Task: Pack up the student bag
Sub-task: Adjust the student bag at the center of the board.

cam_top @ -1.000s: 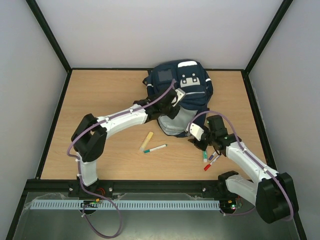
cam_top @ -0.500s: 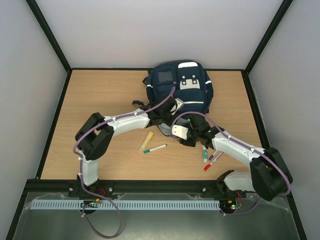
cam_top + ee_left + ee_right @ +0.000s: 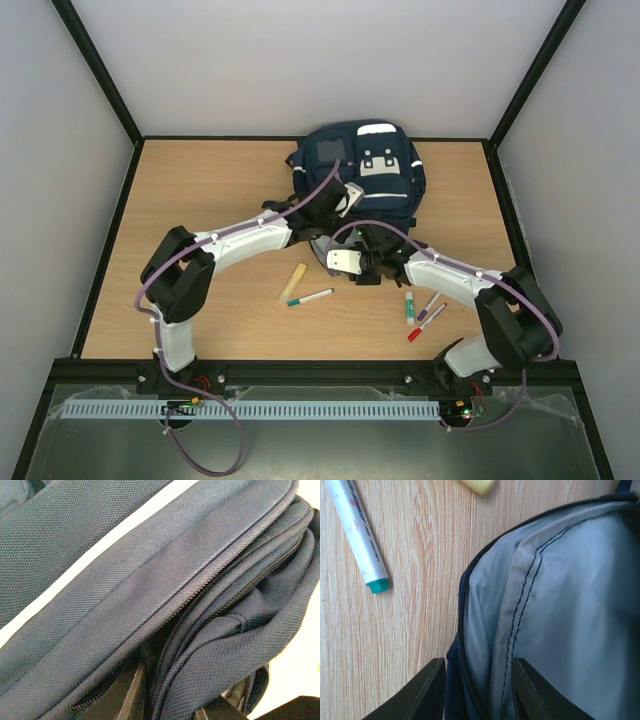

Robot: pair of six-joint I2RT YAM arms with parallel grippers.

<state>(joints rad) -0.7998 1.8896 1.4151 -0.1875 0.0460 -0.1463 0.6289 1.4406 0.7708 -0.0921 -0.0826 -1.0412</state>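
Observation:
The navy student bag [image 3: 362, 168] lies at the back middle of the table. My left gripper [image 3: 337, 206] is at its near edge, shut on a fold of navy fabric beside the zip [image 3: 200, 650]; the fabric fills the left wrist view. My right gripper [image 3: 362, 262] is at the bag's open mouth. Its jaws are apart, with the zipped rim and grey lining [image 3: 560, 595] between its fingers [image 3: 427, 692]. A white marker with a green cap [image 3: 311, 297] and a yellow highlighter [image 3: 297, 280] lie in front of the bag; both show in the right wrist view [image 3: 357, 535], [image 3: 477, 484].
Three more markers [image 3: 418, 315] lie on the wooden table [image 3: 200, 200] at the front right, in front of my right forearm. Black frame rails and grey walls close the table on all sides.
My right gripper has swung left from the markers at the front right to the bag's mouth. My left gripper has moved back with the bag's edge; the grey lining now sits under my right gripper.

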